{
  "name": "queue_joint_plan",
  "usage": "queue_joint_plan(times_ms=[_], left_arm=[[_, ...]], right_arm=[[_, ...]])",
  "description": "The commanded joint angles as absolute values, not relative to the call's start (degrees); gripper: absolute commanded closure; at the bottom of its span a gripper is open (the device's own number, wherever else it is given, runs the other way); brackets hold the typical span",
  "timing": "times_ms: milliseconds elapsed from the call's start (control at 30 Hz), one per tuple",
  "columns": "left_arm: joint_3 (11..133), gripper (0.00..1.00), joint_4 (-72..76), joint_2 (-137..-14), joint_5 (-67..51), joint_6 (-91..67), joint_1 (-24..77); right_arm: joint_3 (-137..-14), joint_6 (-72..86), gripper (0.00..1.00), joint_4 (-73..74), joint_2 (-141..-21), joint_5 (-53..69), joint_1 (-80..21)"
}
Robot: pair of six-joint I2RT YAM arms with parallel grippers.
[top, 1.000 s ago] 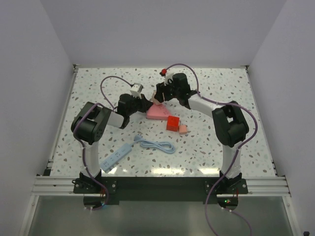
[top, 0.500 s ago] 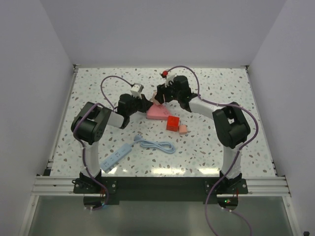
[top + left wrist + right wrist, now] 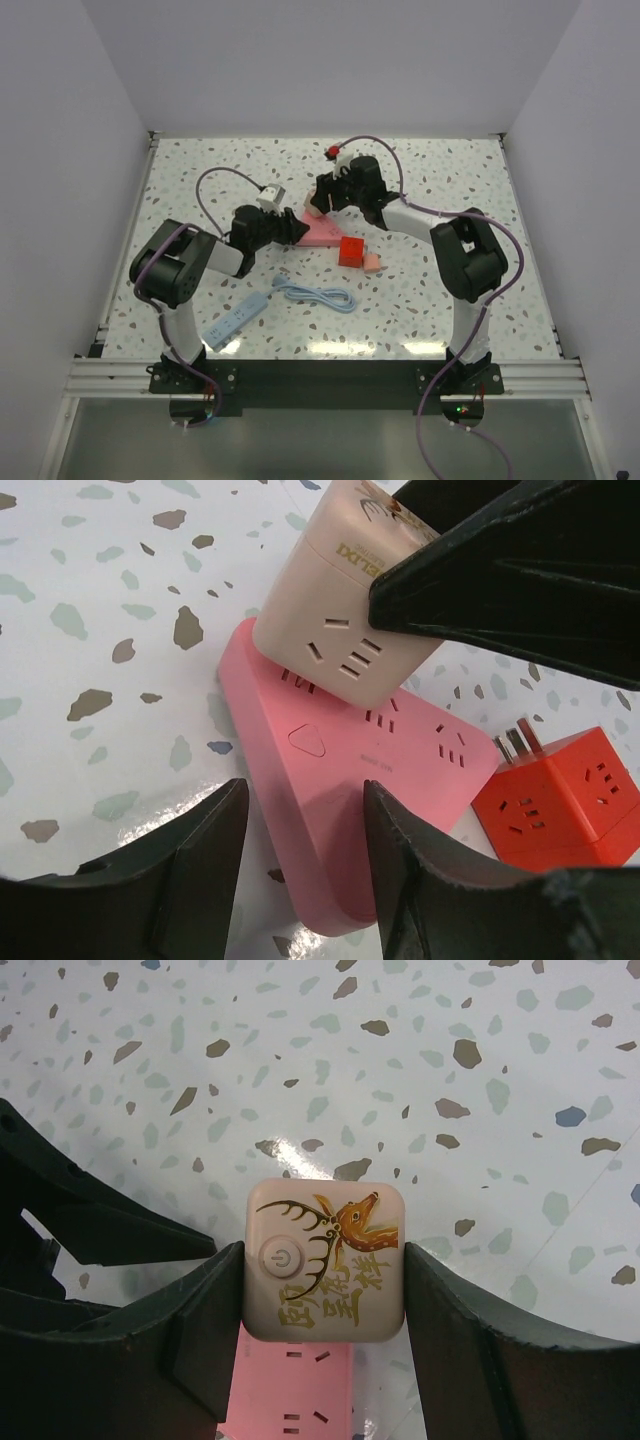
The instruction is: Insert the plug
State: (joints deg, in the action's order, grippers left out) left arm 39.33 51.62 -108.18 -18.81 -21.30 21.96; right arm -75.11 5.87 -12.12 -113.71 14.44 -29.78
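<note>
- Beside the red cube (image 3: 350, 250), the plug (image 3: 372, 262) lies untouched on the table (image 3: 450, 180), while the right gripper (image 3: 325, 1260) pinches a beige deer-printed cube (image 3: 325, 1300) over the pink triangle (image 3: 340, 770)
- Spread wide, the left gripper (image 3: 305, 795) straddles the triangle's corner; unbraced, it may skid under a push
- Held cube's underside is hidden, its alignment unreadable

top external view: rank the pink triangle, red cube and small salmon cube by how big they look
1. flat pink plastic triangle, even though part of it is hidden
2. bright red plastic cube
3. small salmon-orange plastic cube plug
</note>
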Motion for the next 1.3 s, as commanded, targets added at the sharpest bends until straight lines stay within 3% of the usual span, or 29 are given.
queue_joint_plan(times_ms=[0,333,567,800,1000,1267], left_arm=[[36.74,0.45,51.94,-105.82,-18.72,-22.14,22.15],[32.96,0.44,49.92,-105.47,-15.56,-31.28,22.24],[29.09,0.32,52.21,-104.41,-16.17,-37.79,22.24],[26.19,0.35,54.49,-103.63,-19.33,-40.08,22.32],[24.79,0.47,56.77,-104.24,-22.93,-41.83,22.41],[26.27,0.82,58.97,-107.66,-26.54,-42.80,22.50]], right_arm=[[-71.02,7.64,0.92,-2.02,-116.37,14.33,-31.11],[-69.26,8.17,0.92,-2.72,-114.09,12.83,-31.11],[-68.29,9.40,0.93,-3.95,-113.20,11.86,-31.11],[-68.03,9.67,0.93,-4.13,-112.94,10.11,-31.38],[-68.29,10.02,0.93,-4.22,-112.94,9.23,-31.46],[-67.06,9.40,0.93,-5.01,-112.85,8.88,-32.43]])
